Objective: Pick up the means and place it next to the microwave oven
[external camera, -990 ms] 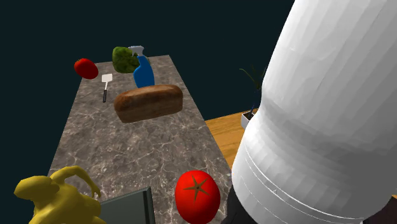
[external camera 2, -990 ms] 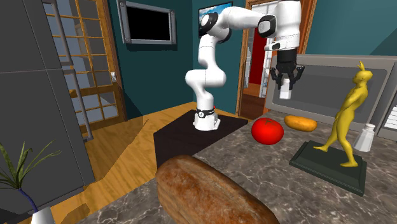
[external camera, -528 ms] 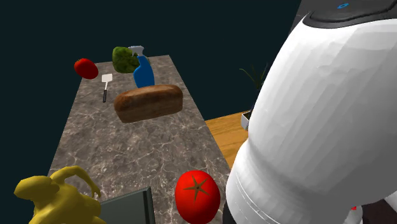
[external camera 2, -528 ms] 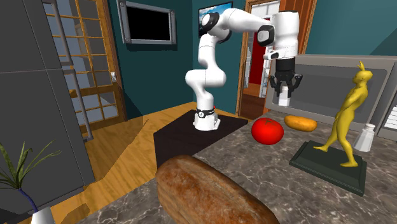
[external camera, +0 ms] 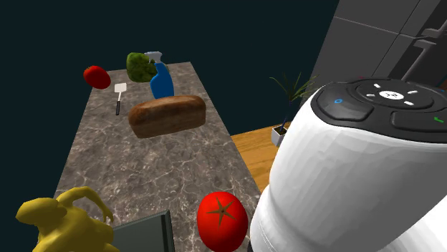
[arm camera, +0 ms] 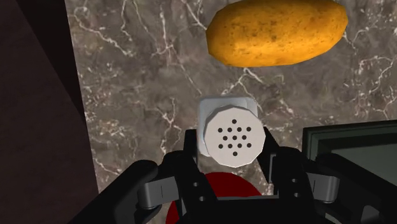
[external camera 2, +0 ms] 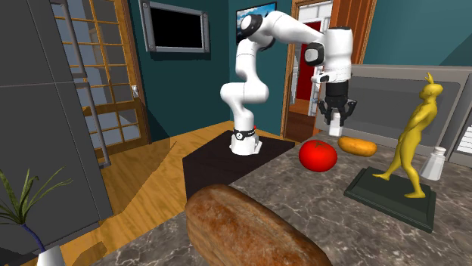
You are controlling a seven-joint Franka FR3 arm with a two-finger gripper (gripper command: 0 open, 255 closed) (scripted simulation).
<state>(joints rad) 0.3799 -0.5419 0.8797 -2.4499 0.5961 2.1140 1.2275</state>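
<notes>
Pick done: our black gripper clasps white hole-topped shaker.
We've yet to set it beside grey microwave.

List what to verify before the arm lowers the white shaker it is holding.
1. Grip: the black gripper clasps the white shaker with a perforated top from both sides: ok.
2. Shaker attitude: its perforated top faces the wrist camera, in line with the gripper: ok.
3. Spot underneath: the round red tomato lies close beneath the gripper: not ok, probably shift sideways first.
4. Orange oblong potato: lies apart from the shaker on the grey marbled counter: ok.
5. Free spot beside the grey microwave: partly hidden by the yellow figurine: cannot tell.
</notes>
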